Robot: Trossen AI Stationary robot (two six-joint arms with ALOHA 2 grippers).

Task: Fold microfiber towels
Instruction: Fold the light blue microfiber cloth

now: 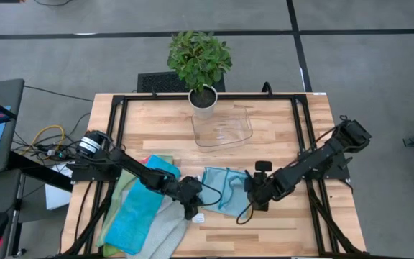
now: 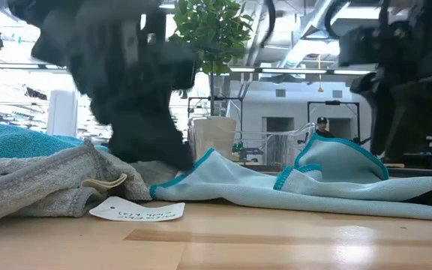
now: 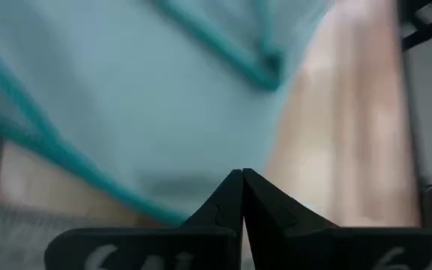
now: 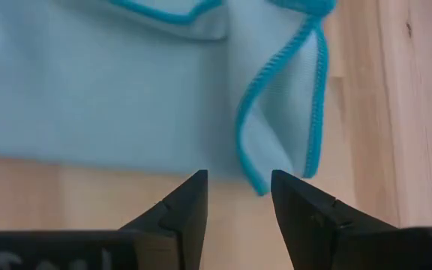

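A light towel with teal edging lies crumpled on the wooden table between my two grippers. Its right part is folded up into a hump. My left gripper is shut, its tips right at the towel's raised left corner. My right gripper hovers open and pointing down over the towel's right edge. Its fingers stand on either side of a folded-over corner without touching it. At the near left lies a pile of towels: bright blue, grey, green. My left gripper's shut fingertips stand against the light towel's left corner, slanting down from the table's left. No cloth shows between the tips, and I cannot tell whether they touch or pinch it.
A clear plastic tray and a potted plant stand at the table's far middle. A white tag lies by the grey towel. Bare wood runs along the near edge and at the right. A person is far behind.
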